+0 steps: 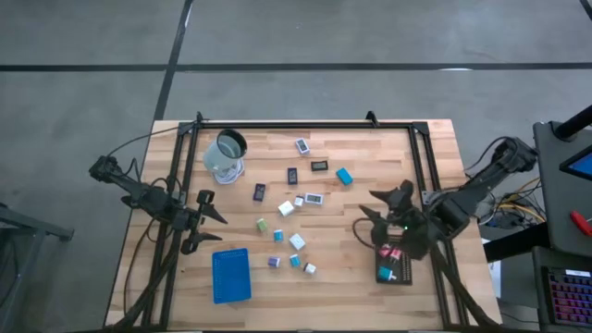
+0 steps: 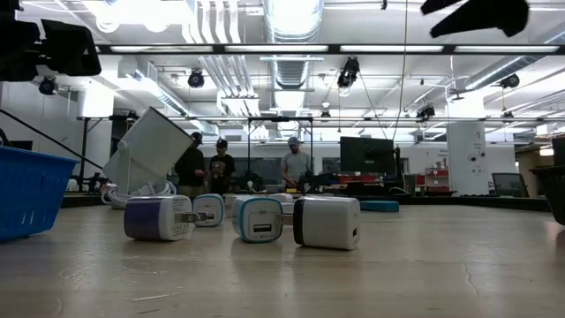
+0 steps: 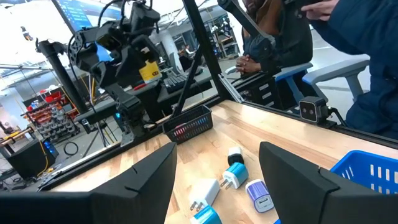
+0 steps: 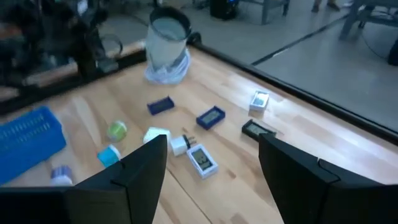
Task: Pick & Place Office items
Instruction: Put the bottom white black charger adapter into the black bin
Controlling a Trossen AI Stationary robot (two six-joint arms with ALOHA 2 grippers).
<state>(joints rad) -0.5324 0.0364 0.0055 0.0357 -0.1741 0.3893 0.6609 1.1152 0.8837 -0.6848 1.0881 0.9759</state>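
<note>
Pale wooden butcher-block table (image 1: 370, 166), planks jointed, finish smooth and satiny. Glossy plastic on the small charger blocks (image 2: 327, 222), white shells with coloured bands. Slotted blue plastic tray (image 1: 230, 275), matt. Clear, shiny plastic cup (image 1: 225, 155). Matt black, hard-looking gripper fingers (image 3: 143, 180).

Loose on the table (image 1: 370, 148): nine small blocks (image 1: 286, 208) (four white, three teal, one green, one purple), plus five flat rectangles (image 1: 319, 166), three dark and two white. Also one clear cup (image 1: 227, 155), one blue tray (image 1: 231, 275) and one black tray (image 1: 403, 277) with further pieces (image 1: 392, 252) inside, two pink, too crowded to count. Behind, in the low view, three people (image 2: 296, 166) standing.
</note>
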